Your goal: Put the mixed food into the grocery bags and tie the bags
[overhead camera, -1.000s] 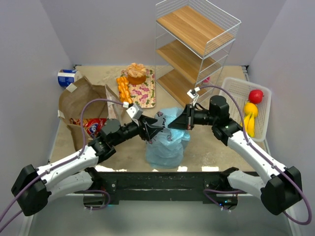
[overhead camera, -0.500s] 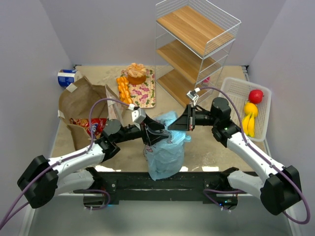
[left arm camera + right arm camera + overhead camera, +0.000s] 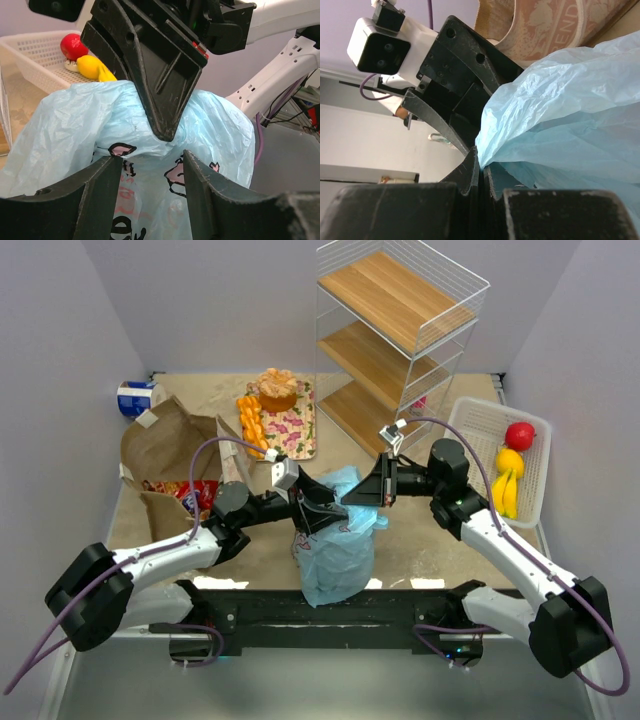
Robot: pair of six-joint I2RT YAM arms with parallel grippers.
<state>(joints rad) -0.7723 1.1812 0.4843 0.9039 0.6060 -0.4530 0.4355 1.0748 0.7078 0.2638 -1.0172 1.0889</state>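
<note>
— Where is the blue bag [image 3: 340, 550]?
— Low in the centre of the top view, between both arms.
— And the grippers?
— The right gripper [image 3: 348, 502] is pressed together, pinching a fold at the bag's top. The left gripper [image 3: 150, 165] is spread, with plastic showing between its fingers.
— The paper bag [image 3: 165, 445]?
— Left of centre, with a red packet [image 3: 195, 495] at its mouth.

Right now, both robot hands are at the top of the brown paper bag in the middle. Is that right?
No. The bag in the middle is the light-blue plastic bag, not brown paper; the top external view shows it. The left gripper and right gripper are both at its top.
</note>
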